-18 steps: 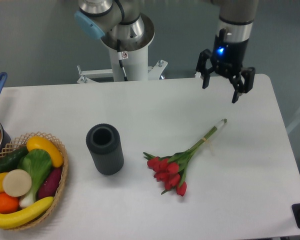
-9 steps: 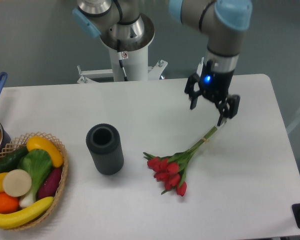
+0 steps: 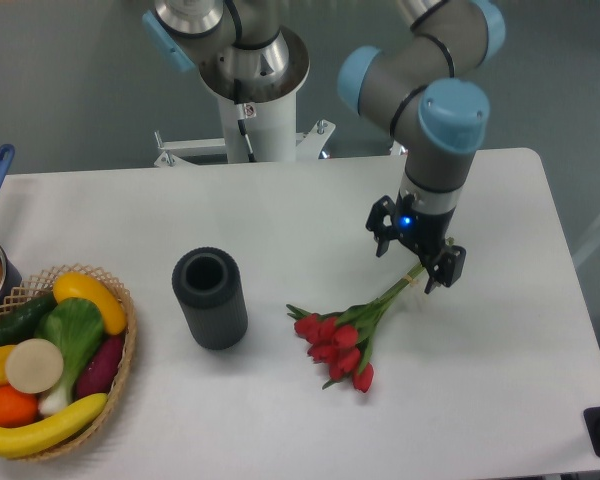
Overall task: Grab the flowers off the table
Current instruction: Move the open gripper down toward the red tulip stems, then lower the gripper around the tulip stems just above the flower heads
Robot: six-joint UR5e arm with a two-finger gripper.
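The arm is being lowered bent over the right half of the table (image 3: pixel 500 400), its wrist pointed almost straight down. The gripper (image 3: pixel 412 262) is being kept spread wide, one finger on each side of the thin stem end of the flowers (image 3: pixel 352 332), nothing being grasped. The flowers are lying flat on the table, red buds toward the near edge, stems angled up and right beneath the gripper, right of a dark cylinder (image 3: pixel 210 298).
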